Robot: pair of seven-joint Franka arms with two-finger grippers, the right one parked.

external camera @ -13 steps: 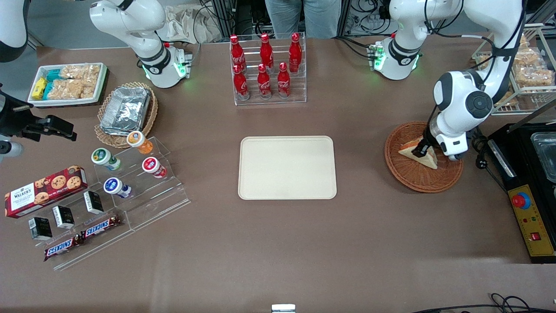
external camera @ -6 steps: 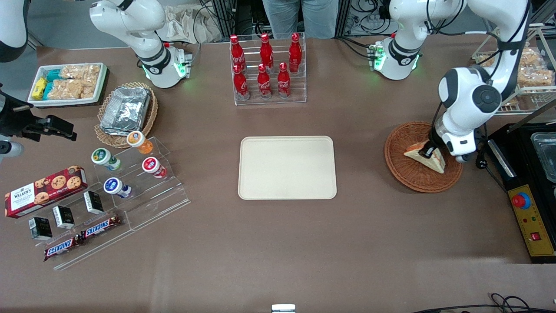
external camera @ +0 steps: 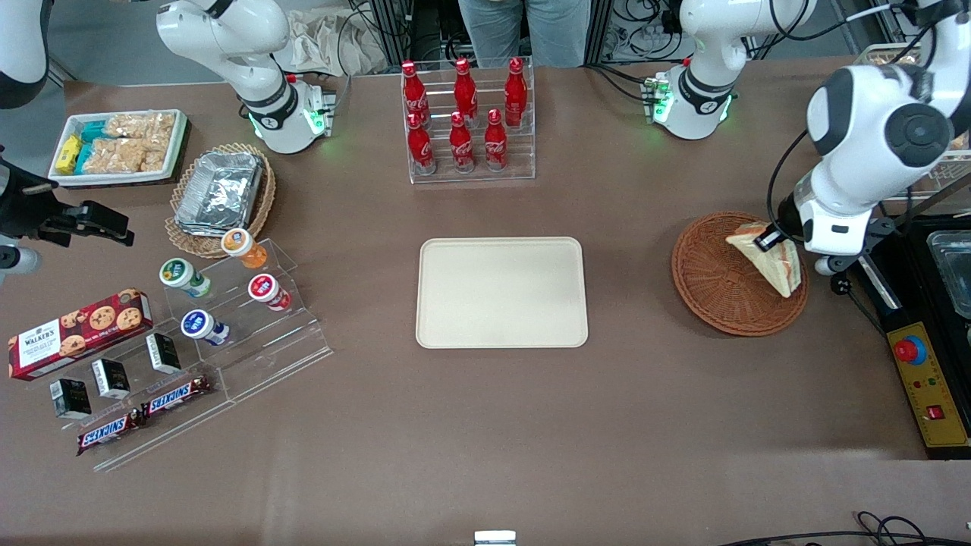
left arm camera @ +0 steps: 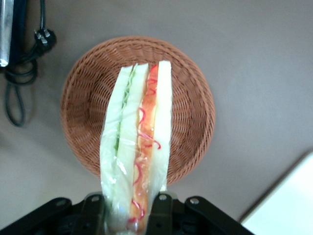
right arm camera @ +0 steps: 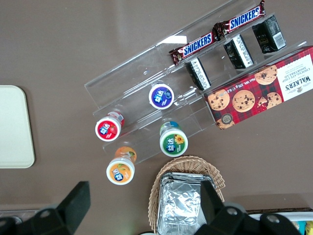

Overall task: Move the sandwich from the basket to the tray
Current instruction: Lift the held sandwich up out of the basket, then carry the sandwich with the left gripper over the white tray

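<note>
Front view shows the gripper clamped on the sandwich, holding it lifted above the reddish-brown wicker basket, well apart from the cream tray at mid-table.

- The counter has a plain brown top with a dull, even light on it.
- At the edge farthest from the front camera, a person in jeans stands by the counter.
- Black cables hang beside this person, and a crumpled beige cloth lies there.
- A wire rack stands at the working arm's end.
- A black control box with a red button is nearer the camera.
</note>
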